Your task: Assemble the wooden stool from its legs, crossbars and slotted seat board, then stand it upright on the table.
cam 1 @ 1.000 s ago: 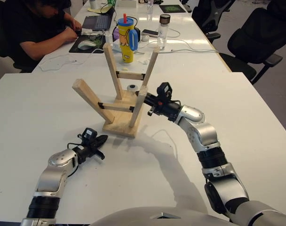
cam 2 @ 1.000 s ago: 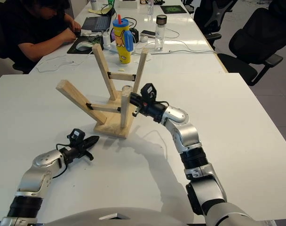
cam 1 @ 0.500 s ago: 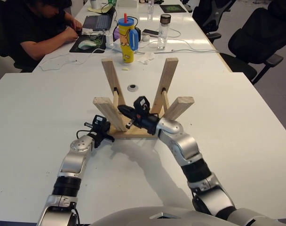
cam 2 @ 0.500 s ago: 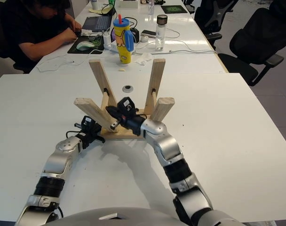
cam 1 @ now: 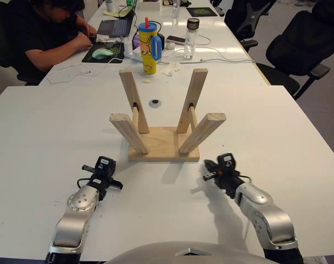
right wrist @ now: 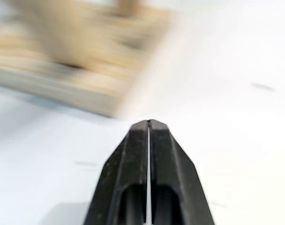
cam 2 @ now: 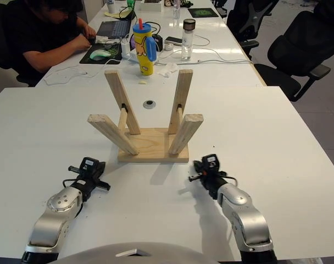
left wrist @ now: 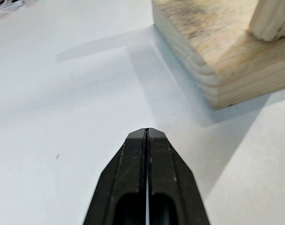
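Observation:
The assembled wooden stool (cam 1: 162, 132) rests upside down on the white table (cam 1: 40, 126), seat board (cam 1: 164, 144) flat on the surface and its legs splaying upward. Light wooden crossbars join the legs near the seat. My left gripper (cam 1: 105, 175) sits low over the table, in front of the seat's left corner, shut and empty. My right gripper (cam 1: 211, 169) is in front of the seat's right corner, also shut and empty. In the left wrist view the seat board corner (left wrist: 217, 51) lies just beyond the closed fingertips (left wrist: 147, 136). In the right wrist view the seat board's edge (right wrist: 63, 79) shows past the fingertips (right wrist: 148, 124).
A round grommet (cam 1: 154, 103) is set in the table behind the stool. On the far table stand a yellow cup (cam 1: 148, 47), a clear bottle (cam 1: 191, 37), a laptop (cam 1: 115, 25) and cables. A person works at the far left. Office chairs stand at the right.
The stool has settled flat on its seat, legs up. Both grippers drew back toward me, the right one leaving the stool's legs for the table in front.

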Robot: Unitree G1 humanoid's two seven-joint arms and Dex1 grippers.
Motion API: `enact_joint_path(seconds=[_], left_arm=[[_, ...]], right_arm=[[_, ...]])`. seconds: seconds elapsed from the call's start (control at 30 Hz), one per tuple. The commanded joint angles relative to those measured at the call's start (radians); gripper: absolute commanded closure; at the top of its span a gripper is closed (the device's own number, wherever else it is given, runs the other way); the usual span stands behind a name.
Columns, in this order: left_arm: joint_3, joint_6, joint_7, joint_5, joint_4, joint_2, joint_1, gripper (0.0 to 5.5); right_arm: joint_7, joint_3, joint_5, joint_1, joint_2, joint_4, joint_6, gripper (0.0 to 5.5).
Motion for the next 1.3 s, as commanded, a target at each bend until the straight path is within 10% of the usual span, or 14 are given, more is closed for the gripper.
enact_joint_path(seconds=[0.03, 0.47, 0.9, 1.3], left_arm=[[-0.029, 0.018, -0.015, 0.012, 0.112, -0.006, -0.073, 5.48], [-0.203, 0.177, -0.259, -0.086, 0.135, 0.015, -0.160, 5.48], [-0.108, 0.430, -0.527, -0.524, -0.223, 0.052, -0.459, 5.48], [-0.070, 0.503, -0.610, -0.566, -0.246, 0.154, -0.514, 5.48]], right_arm=[[-0.012, 0.015, -0.039, -0.084, 0.020, 0.107, -0.066, 5.50], [0.116, 0.127, 0.010, -0.227, 0.085, 0.226, -0.002, 5.50], [0.328, -0.002, 0.427, -0.475, 0.004, -0.036, 0.490, 5.50], [0.340, -0.078, 0.328, -0.621, -0.068, 0.132, 0.451, 5.50]])
